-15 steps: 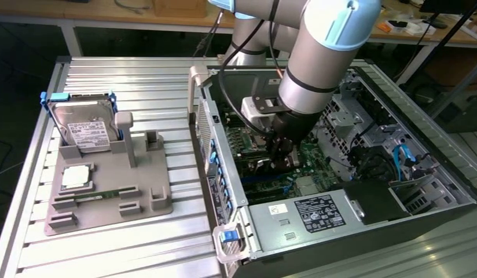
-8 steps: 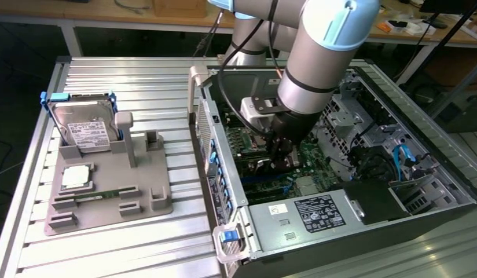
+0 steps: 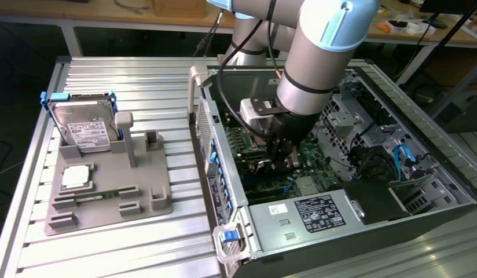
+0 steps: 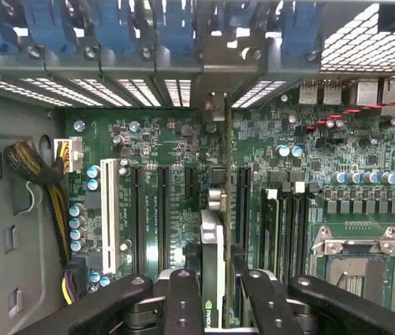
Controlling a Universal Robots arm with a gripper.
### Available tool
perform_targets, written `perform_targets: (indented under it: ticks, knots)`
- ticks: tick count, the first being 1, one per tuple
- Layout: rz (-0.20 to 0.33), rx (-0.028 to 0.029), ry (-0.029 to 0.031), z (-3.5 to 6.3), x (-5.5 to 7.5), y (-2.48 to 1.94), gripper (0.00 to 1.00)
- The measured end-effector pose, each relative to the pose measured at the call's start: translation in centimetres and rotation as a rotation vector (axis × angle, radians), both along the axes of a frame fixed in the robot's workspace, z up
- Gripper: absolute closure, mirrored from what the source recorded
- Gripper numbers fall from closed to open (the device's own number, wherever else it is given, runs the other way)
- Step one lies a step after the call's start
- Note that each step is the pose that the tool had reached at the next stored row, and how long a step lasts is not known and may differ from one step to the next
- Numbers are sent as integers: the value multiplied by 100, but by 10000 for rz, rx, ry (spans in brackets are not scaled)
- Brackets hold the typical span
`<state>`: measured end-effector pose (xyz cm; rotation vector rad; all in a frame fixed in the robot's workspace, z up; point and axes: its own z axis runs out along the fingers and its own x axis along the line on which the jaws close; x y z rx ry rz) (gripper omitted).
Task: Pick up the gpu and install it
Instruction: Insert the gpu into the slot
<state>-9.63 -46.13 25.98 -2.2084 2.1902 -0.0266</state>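
Observation:
In the wrist view my gripper [image 4: 214, 283] is shut on the gpu [image 4: 212, 244], a thin card seen edge-on with a green logo between the black fingers [image 4: 183, 296]. The card runs parallel to the long dark expansion slots [image 4: 164, 209] of the green motherboard [image 4: 155, 139], between two of them. Whether it touches a slot I cannot tell. In the exterior view the gripper [image 3: 282, 157] reaches down inside the open computer case [image 3: 339, 231], low over the board, and the arm hides the card.
A grey fixture tray [image 3: 107, 202] at the exterior view's left holds a silver hard drive [image 3: 84, 130], a processor chip [image 3: 74, 176] and a slim memory stick [image 3: 107, 194]. Inside the case are a yellow-black cable bundle [image 4: 30, 164], an empty CPU socket [image 4: 351, 258] and blue bracket clips [image 4: 114, 28].

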Motion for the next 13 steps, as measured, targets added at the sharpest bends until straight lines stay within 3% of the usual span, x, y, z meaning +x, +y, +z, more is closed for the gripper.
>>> perform_targets:
  ticks: [13]
  knots:
    - [0,-1,1,56,0,6,73]
